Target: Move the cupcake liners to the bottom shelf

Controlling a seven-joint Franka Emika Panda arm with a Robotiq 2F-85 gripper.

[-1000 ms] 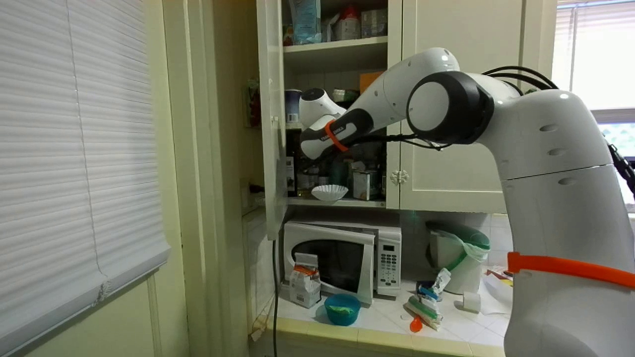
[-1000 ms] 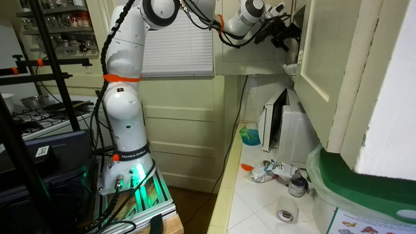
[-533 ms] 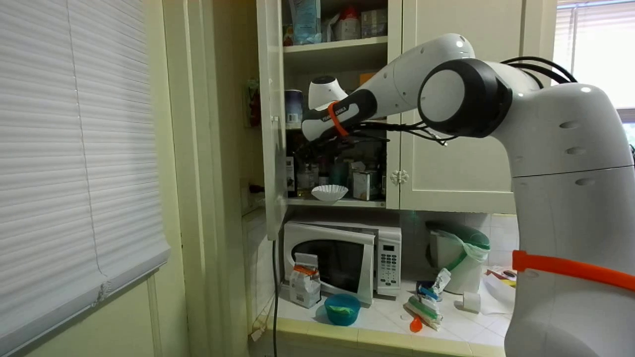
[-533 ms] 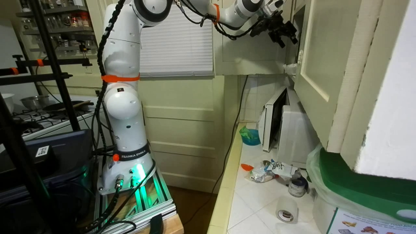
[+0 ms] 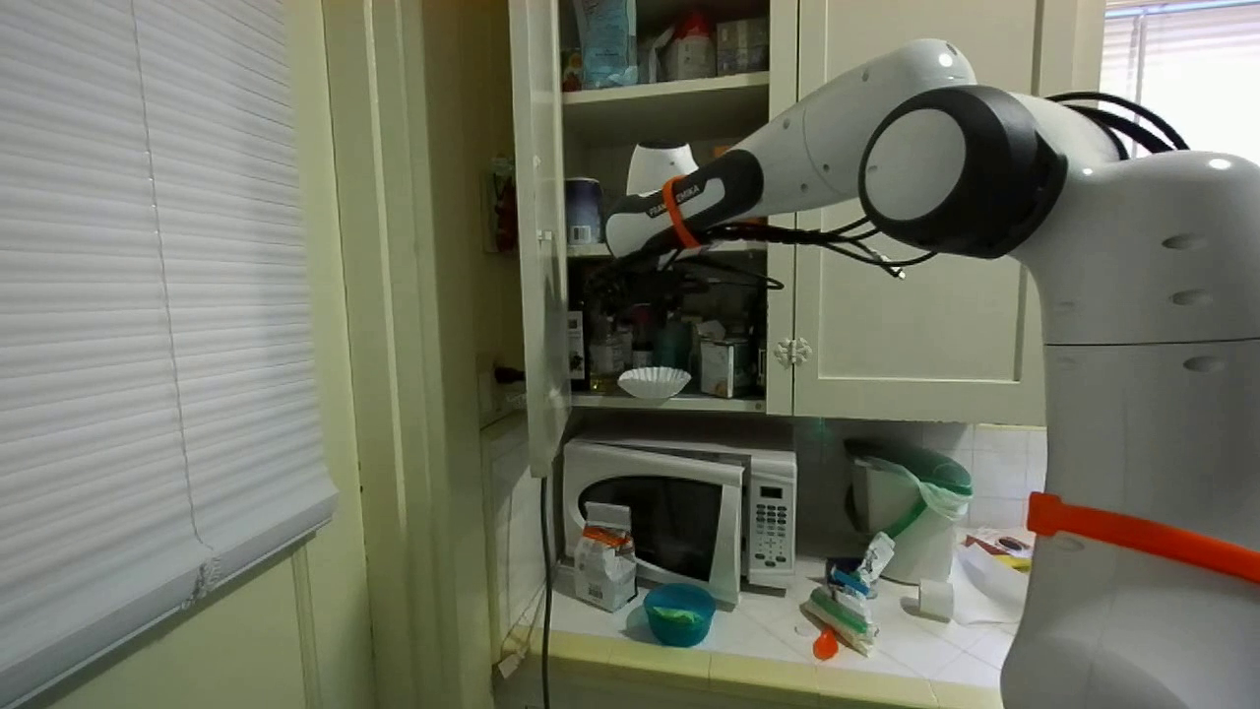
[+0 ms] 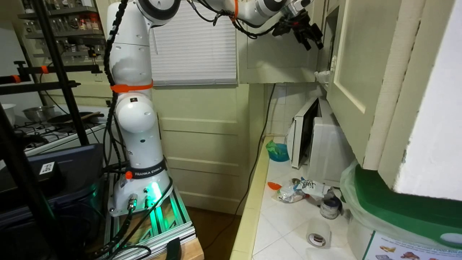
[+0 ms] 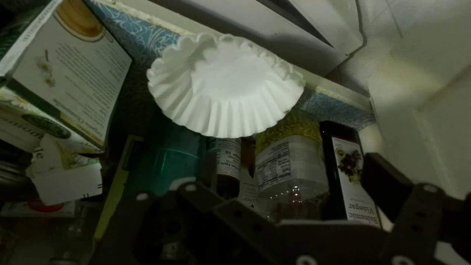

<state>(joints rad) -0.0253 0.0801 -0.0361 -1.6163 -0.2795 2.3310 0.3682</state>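
Farther out from the bottom shelf (image 5: 709,404) than a second ago, the claw (image 6: 314,47) hangs above and in front of it, jaws parted and holding nothing, while the cupcake liners (image 7: 224,88) sit on that shelf, near its front edge. Placing looks done, so the step seems to be retreat: keep the jaws spread and draw straight back from the shelf, unhurried, so nothing brushes the liners, likely light enough to skid off its lip.
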